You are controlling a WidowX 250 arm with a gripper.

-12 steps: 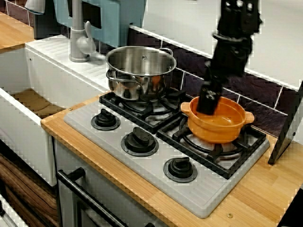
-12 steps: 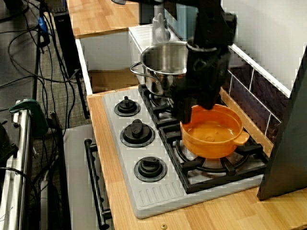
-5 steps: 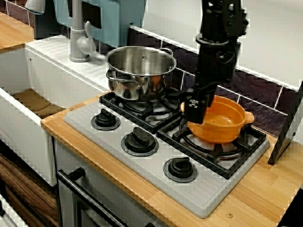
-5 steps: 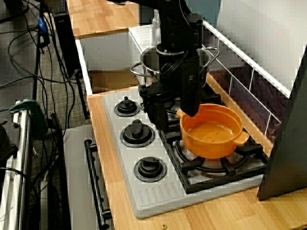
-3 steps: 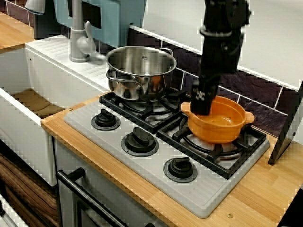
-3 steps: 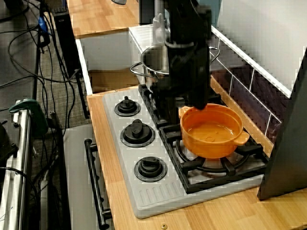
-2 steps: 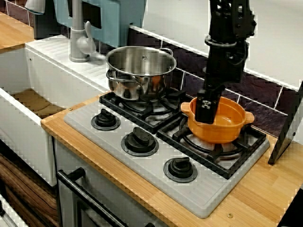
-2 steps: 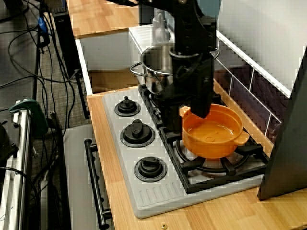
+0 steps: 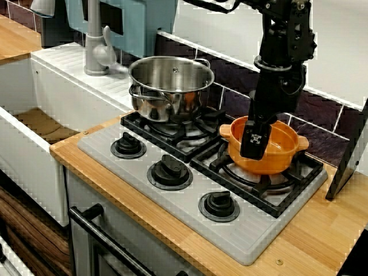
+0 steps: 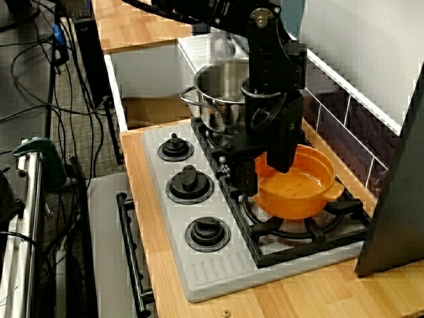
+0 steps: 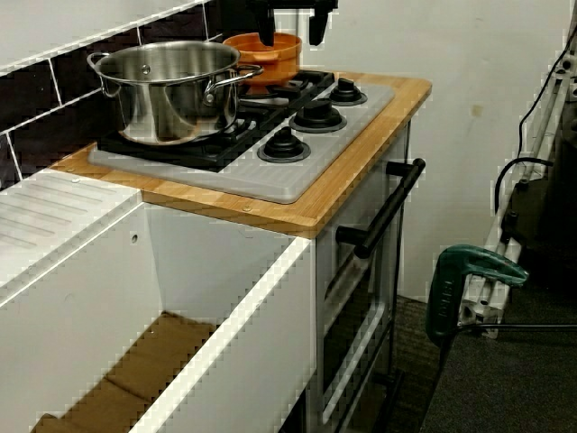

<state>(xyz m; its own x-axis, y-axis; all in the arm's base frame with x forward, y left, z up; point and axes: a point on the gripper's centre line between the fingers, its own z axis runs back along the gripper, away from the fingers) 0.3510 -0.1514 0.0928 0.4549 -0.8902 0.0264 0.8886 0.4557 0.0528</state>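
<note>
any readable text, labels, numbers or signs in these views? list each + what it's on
No text can be read in any view.
gripper, outer finger: a white mark shows in the view from the front, too small and blurred to read.
stove knobs, steel pot, orange pot: no markings visible.

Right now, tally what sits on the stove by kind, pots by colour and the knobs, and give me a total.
orange pot: 1
steel pot: 1
stove knobs: 3
Total: 5
</note>
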